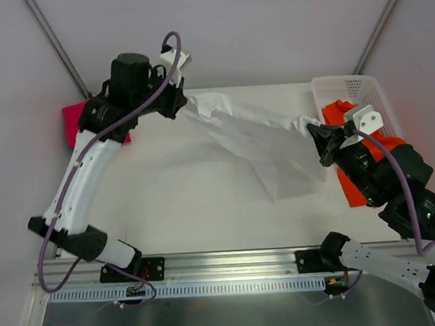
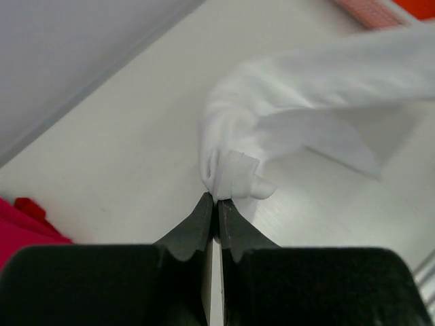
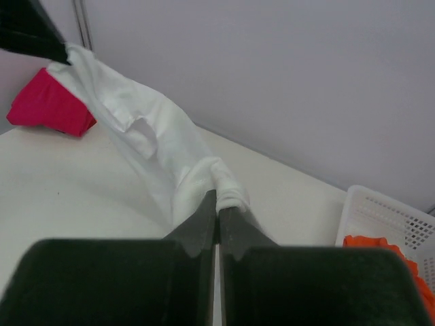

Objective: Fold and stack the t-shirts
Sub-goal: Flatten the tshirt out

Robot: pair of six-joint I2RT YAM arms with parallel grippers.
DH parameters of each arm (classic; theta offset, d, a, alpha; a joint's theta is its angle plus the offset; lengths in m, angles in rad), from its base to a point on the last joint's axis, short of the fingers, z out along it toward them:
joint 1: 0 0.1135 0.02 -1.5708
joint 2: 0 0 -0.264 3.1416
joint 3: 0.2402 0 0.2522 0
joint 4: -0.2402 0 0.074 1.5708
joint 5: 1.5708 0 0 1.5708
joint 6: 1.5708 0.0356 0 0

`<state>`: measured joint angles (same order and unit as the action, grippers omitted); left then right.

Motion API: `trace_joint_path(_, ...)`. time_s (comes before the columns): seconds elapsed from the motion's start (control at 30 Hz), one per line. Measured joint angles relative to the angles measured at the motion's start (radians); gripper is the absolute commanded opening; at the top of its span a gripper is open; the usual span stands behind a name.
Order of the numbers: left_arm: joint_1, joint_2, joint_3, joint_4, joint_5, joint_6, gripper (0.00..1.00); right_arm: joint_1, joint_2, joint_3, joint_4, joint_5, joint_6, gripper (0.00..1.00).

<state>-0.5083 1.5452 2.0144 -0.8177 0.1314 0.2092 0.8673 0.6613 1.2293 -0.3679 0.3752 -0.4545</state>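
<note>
The white t-shirt [image 1: 249, 135] hangs stretched above the table between my two grippers, its lower part drooping toward the table. My left gripper [image 1: 179, 100] is shut on its far-left end; the left wrist view shows the cloth [image 2: 285, 115] pinched at my fingertips [image 2: 217, 198]. My right gripper [image 1: 316, 135] is shut on its right end, bunched cloth [image 3: 170, 156] at the tips [image 3: 218, 197]. The magenta-red t-shirt [image 1: 76, 117] lies folded at the table's far left, partly hidden by my left arm, and shows in the right wrist view [image 3: 47, 102]. The orange t-shirt [image 1: 345, 117] lies in and over the basket at right.
A white plastic lattice basket [image 1: 354, 86] stands at the far right, also in the right wrist view [image 3: 387, 217]. Grey walls with metal poles [image 1: 56, 44] back the table. A metal rail [image 1: 225, 271] runs along the near edge.
</note>
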Motion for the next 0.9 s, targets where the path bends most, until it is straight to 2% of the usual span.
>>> trace_joint_path(0.1,-0.050,-0.270,-0.200,0.003,0.128,-0.039,0.00,0.000,-0.034,0.011,-0.031,-0.023,-0.001,0.01)
trace_joint_path(0.17,-0.076,-0.474,-0.282,0.012,0.202,-0.042,0.00,0.000,-0.075,0.010,-0.053,-0.043,-0.003,0.00)
trace_joint_path(0.27,-0.073,-0.710,-0.307,0.035,0.285,-0.046,0.00,0.000,-0.135,0.018,-0.071,-0.085,-0.003,0.00)
trace_joint_path(0.37,-0.074,-0.839,-0.272,0.064,0.415,-0.048,0.00,0.000,-0.167,0.085,-0.124,-0.160,-0.002,0.00)
trace_joint_path(0.6,-0.075,-0.863,-0.288,0.063,0.627,-0.054,0.00,-0.028,-0.168,0.262,-0.210,-0.407,0.020,0.01)
trace_joint_path(0.77,-0.083,-0.843,-0.286,0.051,0.702,-0.058,0.00,-0.127,-0.166,0.369,-0.233,-0.583,0.049,0.01)
trace_joint_path(0.9,-0.091,-0.846,-0.265,0.050,0.734,-0.057,0.00,-0.233,-0.175,0.387,-0.223,-0.708,0.081,0.00)
